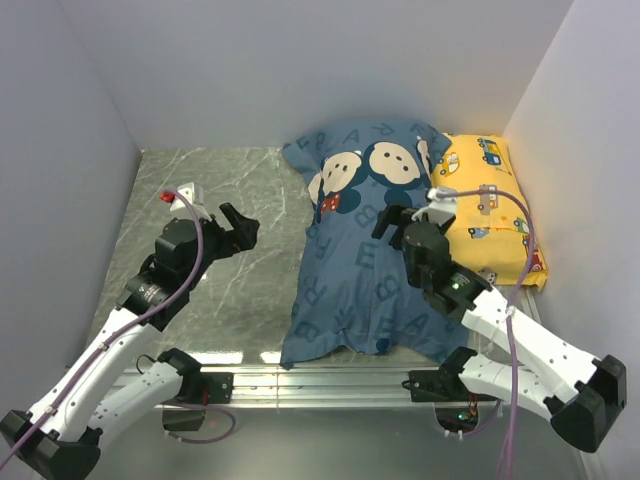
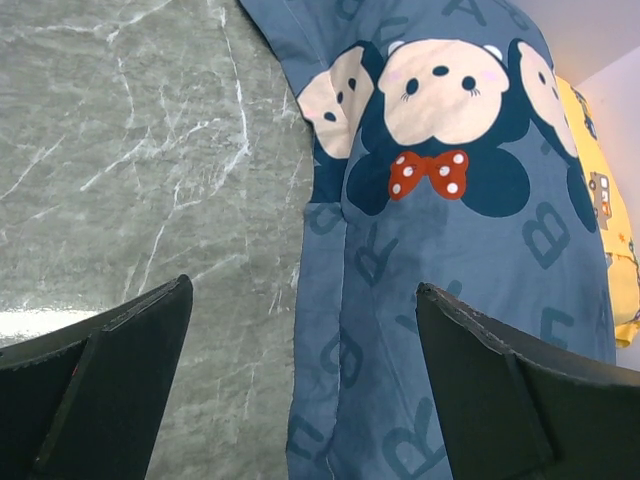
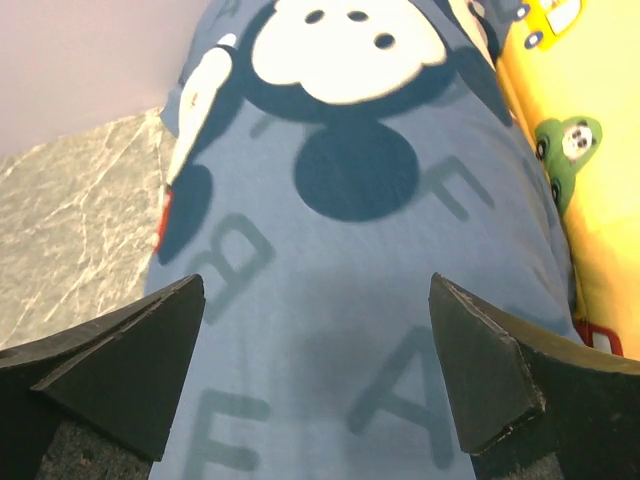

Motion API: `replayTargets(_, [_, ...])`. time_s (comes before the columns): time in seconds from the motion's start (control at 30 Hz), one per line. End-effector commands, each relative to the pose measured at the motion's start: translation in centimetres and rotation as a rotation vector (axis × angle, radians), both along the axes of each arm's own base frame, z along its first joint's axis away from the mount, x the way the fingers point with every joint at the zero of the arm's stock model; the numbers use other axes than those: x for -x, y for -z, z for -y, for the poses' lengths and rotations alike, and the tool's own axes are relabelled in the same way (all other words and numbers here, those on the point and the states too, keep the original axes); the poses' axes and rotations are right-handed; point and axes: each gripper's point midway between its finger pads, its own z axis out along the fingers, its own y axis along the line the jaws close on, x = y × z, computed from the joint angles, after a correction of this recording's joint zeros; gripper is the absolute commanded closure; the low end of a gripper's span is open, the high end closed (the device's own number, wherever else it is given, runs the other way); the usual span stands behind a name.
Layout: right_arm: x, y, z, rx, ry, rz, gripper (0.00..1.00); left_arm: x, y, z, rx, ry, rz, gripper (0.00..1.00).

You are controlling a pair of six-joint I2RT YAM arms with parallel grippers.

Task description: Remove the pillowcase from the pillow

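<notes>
The dark blue pillowcase (image 1: pixel 350 270), printed with letters and cream bear faces, lies lengthwise in the middle of the table and looks filled out. The white pillow is hidden; no white fabric shows. My left gripper (image 1: pixel 243 228) is open and empty, hovering over the table just left of the case's left edge. In the left wrist view (image 2: pixel 305 300) that edge of the pillowcase (image 2: pixel 450 230) runs between the fingers. My right gripper (image 1: pixel 405 218) is open and empty above the case's upper middle. In the right wrist view (image 3: pixel 315 290) the pillowcase (image 3: pixel 350 250) fills the space below the fingers.
A yellow vehicle-print pillow (image 1: pixel 490 200) lies against the right wall, touching the case's right side; it also shows in the right wrist view (image 3: pixel 590 200). The grey marble table (image 1: pixel 210 200) is walled on three sides. A metal rail (image 1: pixel 320 380) runs along the near edge.
</notes>
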Motion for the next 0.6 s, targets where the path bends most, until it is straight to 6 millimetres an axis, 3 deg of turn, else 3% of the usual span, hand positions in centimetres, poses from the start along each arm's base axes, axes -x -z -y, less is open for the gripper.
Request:
replayTargets(0.0, [-1.3, -2.7, -0.6, 0.085, 0.001, -0.009, 0.00, -0.1, -0.5, 0.9, 0.009, 0.041, 0.014, 0.01])
replayTargets(0.03, [-2.5, -3.5, -1.2, 0.107, 0.016, -0.020, 0.00, -0.1, -0.4, 1.0, 0.008, 0.049, 0.012, 0.01])
replayTargets(0.1, [-3.6, -3.1, -1.5, 0.178, 0.037, -0.067, 0.00, -0.3, 0.2, 1.3, 0.004, 0.055, -0.001, 0.01])
replayTargets(0.13, [-5.1, -3.1, -2.5, 0.220, 0.040, -0.091, 0.00, -0.6, 0.6, 1.3, 0.001, 0.046, -0.017, 0.01])
replayTargets(0.2, [-6.5, -1.8, -2.8, 0.284, 0.045, -0.161, 0.00, -1.1, 1.0, 1.1, 0.002, 0.013, -0.032, 0.01])
replayTargets(0.23, [-8.1, -1.1, -3.9, 0.311, 0.049, -0.195, 0.00, -1.8, 1.1, 0.9, 0.004, -0.025, -0.055, 0.01])
replayTargets(0.33, [-10.2, 2.2, -4.5, 0.386, 0.072, -0.305, 0.00, -3.6, 0.0, 1.1, 0.019, -0.064, -0.067, 0.01])
replayTargets(0.57, [-10.3, 10.5, -6.8, 0.397, -0.007, -0.475, 0.00, -8.1, -2.2, 3.1, 0.081, -0.037, -0.069, 0.01])
